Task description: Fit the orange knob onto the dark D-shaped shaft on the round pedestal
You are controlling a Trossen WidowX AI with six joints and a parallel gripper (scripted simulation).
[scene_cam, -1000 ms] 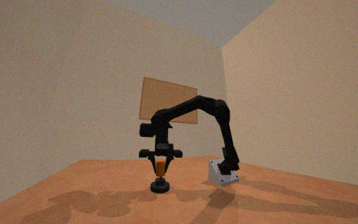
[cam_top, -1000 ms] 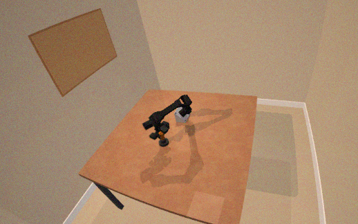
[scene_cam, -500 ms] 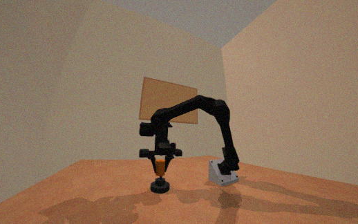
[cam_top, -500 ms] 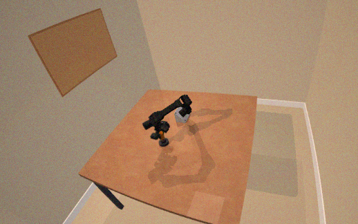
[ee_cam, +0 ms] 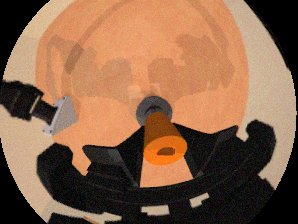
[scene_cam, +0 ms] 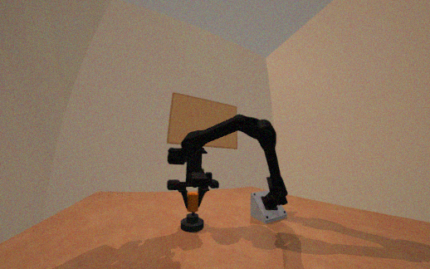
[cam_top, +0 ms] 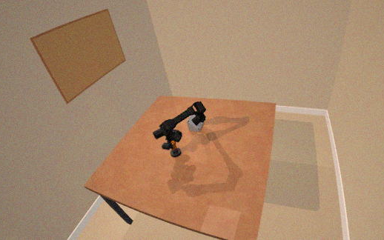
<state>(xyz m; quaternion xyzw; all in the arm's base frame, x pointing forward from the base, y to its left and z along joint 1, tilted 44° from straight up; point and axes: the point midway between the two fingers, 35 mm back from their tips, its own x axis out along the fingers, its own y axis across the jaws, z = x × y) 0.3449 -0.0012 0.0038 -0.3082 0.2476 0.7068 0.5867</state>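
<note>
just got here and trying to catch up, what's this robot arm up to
The black arm has its gripper pointing down, with the fingers shut on the orange knob. It is holding the knob upright over the round pedestal, apparently to fit it on the shaft there. The knob is not down on the pedestal: a gap shows below it. Whether the flat sides line up can't be told from here.

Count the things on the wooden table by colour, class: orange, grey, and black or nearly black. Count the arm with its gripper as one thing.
Orange: 1, the knob
Grey: 1, the wedge-shaped block
Black or nearly black: 2, the arm and the pedestal
Total: 4
</note>
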